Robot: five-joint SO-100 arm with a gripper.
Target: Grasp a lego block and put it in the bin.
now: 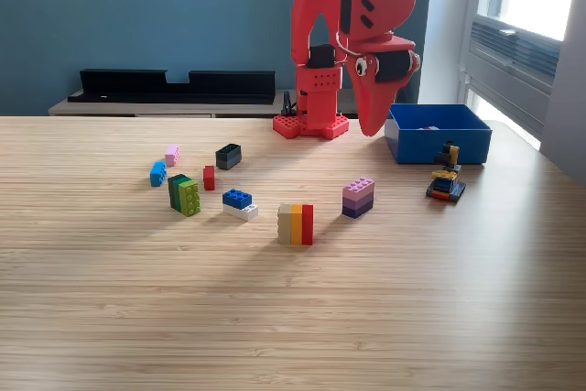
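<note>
My red arm rises from its base (pixel 311 125) at the back of the wooden table. The gripper (pixel 371 125) points straight down, just off the blue bin's (pixel 439 146) left wall in the exterior view. Its jaws look closed into one taper with nothing between them. Lego blocks lie scattered in front: a pink one (pixel 171 155), a light blue one (pixel 158 173), a dark one (pixel 228 156), a small red one (pixel 209 178), a green stack (pixel 184 194), a blue-and-white pair (pixel 240 203), a cream-orange-red block (pixel 296 223) and a purple stack (pixel 358 197). Something small and pale shows inside the bin.
A mixed-colour lego stack (pixel 446 180) stands right in front of the bin. A low black shelf unit (pixel 174 86) runs along the blue wall behind the table. A window and white radiator (pixel 513 48) are at the exterior view's right.
</note>
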